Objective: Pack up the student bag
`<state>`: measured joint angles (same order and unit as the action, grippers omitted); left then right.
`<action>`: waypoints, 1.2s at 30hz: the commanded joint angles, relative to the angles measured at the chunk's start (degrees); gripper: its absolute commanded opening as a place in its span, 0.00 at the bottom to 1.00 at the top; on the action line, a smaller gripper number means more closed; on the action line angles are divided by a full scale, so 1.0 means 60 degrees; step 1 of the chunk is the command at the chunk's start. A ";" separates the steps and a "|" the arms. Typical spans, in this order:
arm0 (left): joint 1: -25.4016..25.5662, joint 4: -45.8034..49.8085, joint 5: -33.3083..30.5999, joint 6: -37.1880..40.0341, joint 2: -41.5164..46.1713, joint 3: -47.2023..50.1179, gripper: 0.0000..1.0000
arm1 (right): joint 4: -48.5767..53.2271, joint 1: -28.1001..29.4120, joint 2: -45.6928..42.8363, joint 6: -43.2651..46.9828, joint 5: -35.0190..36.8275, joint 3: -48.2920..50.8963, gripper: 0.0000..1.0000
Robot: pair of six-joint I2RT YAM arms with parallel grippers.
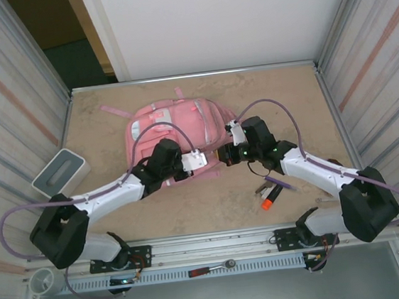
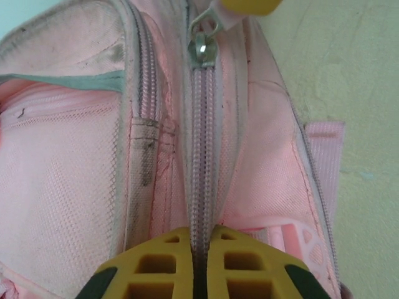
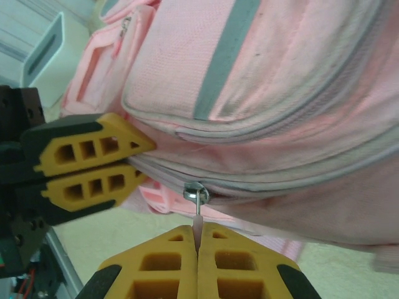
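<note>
The student bag [image 1: 172, 127], a large pink backpack, lies flat in the middle of the table. My left gripper [image 2: 199, 240] is shut on the bag's closed zip strip [image 2: 202, 156], pinching the fabric seam below the silver slider [image 2: 202, 50]. In the top view the left gripper [image 1: 212, 164] sits at the bag's near right edge. Facing it, my right gripper [image 3: 197, 232] is shut on the small pink pull tab that hangs from the zip slider [image 3: 196, 192]. The left gripper's yellow fingers [image 3: 93, 149] grip the seam just left of that slider. The right gripper [image 1: 224, 154] stands right beside the left one.
A grey-white box [image 1: 59, 171] stands at the left edge of the table. A marker with an orange cap [image 1: 268, 203] and some pens [image 1: 269, 185] lie near the right arm. A ratchet tool [image 1: 212, 268] rests on the front rail. Corrugated walls close both sides.
</note>
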<state>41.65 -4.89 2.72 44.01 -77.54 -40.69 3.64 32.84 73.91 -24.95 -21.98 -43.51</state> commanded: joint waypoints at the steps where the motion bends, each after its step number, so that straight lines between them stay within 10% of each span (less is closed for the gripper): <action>1: -0.0721 0.0015 0.1195 0.0209 0.1105 0.0694 0.00 | 0.0973 -0.0017 -0.0306 0.0686 0.1652 -0.0348 0.00; 7: -0.2193 -0.0527 0.2024 -0.0147 0.2506 0.1649 0.01 | 0.1368 0.0150 -0.0229 0.0775 0.3345 -0.0578 0.00; 14: -0.2135 0.0166 0.1730 -0.0752 0.2920 0.1420 0.43 | 0.0570 0.0903 0.0113 0.0482 0.2400 -0.1054 0.00; 20: -0.0403 -0.0279 0.1004 -0.0836 0.3466 0.1451 0.68 | 0.0014 0.0985 -0.0140 0.0109 0.1541 -0.1040 0.00; 36: 0.1115 -0.0474 -0.1326 0.0260 0.0538 -0.0277 0.36 | -0.0182 0.1222 -0.0746 -0.0385 0.0908 -0.1011 0.00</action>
<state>48.45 -5.76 -0.40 43.88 -73.97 -41.65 6.96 39.66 72.71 -26.52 -13.74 -47.90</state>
